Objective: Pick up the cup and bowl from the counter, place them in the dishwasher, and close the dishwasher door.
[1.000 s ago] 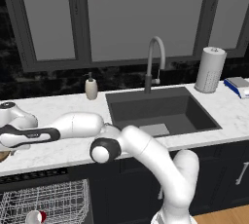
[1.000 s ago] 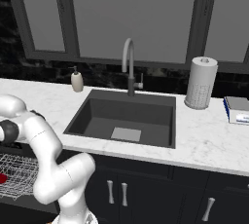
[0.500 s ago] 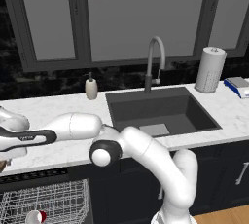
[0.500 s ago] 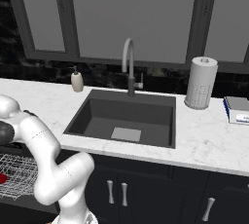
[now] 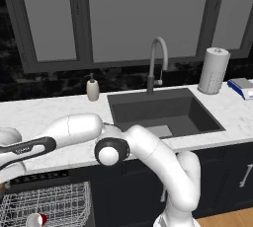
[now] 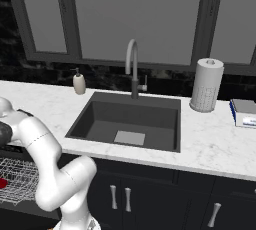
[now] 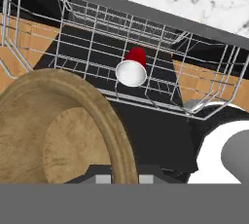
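Note:
In the hand view the tan wooden bowl is large at the lower left, tilted, with its rim running down between my fingertips. My gripper is shut on that rim, above the dishwasher's white wire rack. The red cup lies on its side in the rack, its white mouth facing me. From the left base view the cup lies in the rack under the counter, and my forearm reaches off the left edge. A sliver of the bowl shows there. The dishwasher door is folded down open beneath the rack.
The dark sink with its faucet is cut into the counter to the right. A beige soap dispenser stands at the back, a paper towel roll at the far right. Dark cabinets run below.
My hand has swung further left and down with the bowl, from counter height to just over the rack. The cup has stayed put in the rack.

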You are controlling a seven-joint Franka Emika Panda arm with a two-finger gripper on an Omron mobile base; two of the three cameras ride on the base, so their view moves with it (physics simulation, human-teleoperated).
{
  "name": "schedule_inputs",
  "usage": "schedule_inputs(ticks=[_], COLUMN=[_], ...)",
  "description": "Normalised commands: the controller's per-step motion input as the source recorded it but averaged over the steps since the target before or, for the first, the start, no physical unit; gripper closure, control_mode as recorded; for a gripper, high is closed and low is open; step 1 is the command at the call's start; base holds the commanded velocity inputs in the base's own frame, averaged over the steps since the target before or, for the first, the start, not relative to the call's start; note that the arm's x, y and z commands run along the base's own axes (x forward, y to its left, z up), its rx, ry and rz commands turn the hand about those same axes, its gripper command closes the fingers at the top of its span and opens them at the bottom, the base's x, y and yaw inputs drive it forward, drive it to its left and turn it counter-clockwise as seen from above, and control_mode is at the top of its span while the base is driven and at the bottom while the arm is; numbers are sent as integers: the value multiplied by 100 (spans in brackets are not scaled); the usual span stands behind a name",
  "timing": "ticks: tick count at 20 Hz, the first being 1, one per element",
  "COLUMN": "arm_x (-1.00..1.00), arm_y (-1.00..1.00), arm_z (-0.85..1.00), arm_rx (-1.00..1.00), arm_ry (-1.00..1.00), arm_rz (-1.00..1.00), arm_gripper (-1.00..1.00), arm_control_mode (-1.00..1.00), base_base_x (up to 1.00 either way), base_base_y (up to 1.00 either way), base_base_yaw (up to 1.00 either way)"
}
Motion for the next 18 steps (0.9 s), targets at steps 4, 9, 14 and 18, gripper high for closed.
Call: schedule_inputs(ticks=[4,9,14,18], arm_x=[-98,-51,-23,-4], arm_y=[-32,-61,-84,-69], arm_z=[-42,-46,-39,-3], arm_rx=[0,0,1,6], arm_ry=[2,0,-1,0], arm_rz=[0,0,0,0], arm_gripper=[100,100,100,100], arm_control_mode=[-100,-100,-100,-100], base_base_x=[0,0,0,0], base_base_y=[0,0,0,0], base_base_yaw=[0,0,0,0])
